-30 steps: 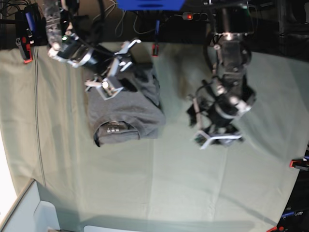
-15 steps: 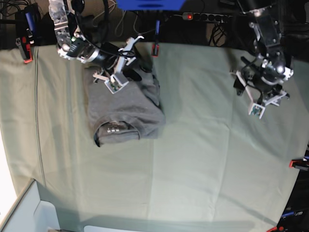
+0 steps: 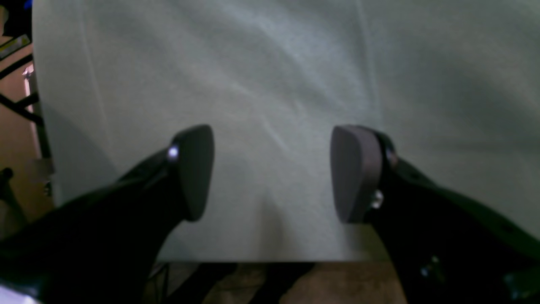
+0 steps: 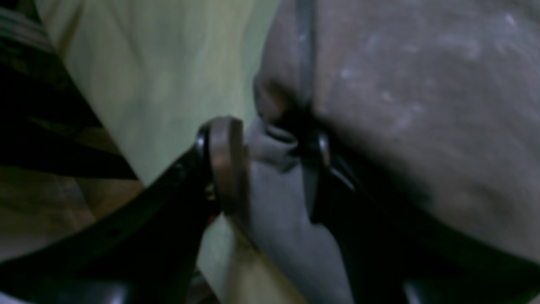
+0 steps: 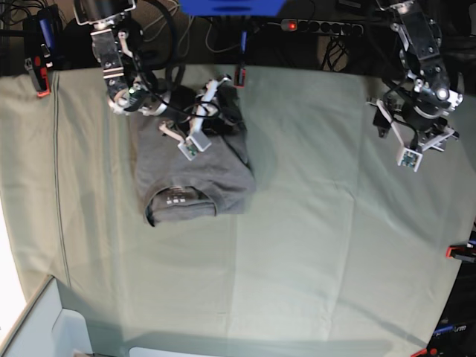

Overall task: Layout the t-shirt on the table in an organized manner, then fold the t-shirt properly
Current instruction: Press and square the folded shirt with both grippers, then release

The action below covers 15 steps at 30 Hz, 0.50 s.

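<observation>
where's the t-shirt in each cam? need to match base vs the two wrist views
Base: the t-shirt lies folded at upper left, on the table, with the right gripper at its far edge.
Right wrist: it fills the right and centre; a bunched edge sits between the jaws.
Left wrist: not in it; only the left gripper, open.
Shared landmark: the table's pale green cloth.

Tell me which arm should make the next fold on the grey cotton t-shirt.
The right. Its gripper is at the folded grey cotton t-shirt, with an edge of cloth between its fingers. The left gripper is open over bare pale green table cloth, well away from the shirt.
</observation>
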Each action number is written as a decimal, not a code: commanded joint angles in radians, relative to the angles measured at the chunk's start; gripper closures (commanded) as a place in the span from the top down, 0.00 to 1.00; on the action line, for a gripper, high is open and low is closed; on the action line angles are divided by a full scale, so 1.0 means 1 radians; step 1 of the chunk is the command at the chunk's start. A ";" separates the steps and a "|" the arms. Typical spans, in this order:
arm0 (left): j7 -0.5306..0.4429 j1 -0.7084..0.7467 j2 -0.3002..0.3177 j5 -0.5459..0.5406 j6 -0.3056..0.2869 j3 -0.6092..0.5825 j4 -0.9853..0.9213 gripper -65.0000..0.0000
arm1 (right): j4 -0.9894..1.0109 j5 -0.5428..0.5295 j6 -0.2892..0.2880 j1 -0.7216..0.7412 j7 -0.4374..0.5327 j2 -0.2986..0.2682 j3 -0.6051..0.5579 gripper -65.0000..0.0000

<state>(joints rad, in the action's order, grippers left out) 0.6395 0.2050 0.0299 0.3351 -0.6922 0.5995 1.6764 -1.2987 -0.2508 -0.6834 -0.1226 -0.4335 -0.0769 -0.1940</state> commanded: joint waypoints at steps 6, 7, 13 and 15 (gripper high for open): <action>-0.016 -0.006 0.006 -0.008 0.004 0.000 0.017 0.64 | -0.106 -0.005 -0.015 -0.012 0.008 -0.001 -0.025 0.33; -0.016 -0.006 0.005 -0.008 0.004 0.000 0.017 0.64 | -0.144 -0.005 -0.015 -0.030 0.006 -0.008 -0.022 0.33; -0.008 -0.008 -0.023 -0.009 0.004 -0.003 0.006 0.64 | -0.382 -0.005 -0.015 -0.122 -0.001 -0.083 0.009 0.33; -0.007 0.000 -0.038 -0.009 0.004 -0.002 0.011 0.63 | -0.417 -0.005 -0.015 -0.150 -0.001 -0.087 0.060 0.33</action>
<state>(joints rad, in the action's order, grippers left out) 0.6479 0.2066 -0.0154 0.3313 -0.6918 0.5976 1.6676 -1.7000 -0.2424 -0.6838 -0.2768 -0.4568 -0.1589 -0.1375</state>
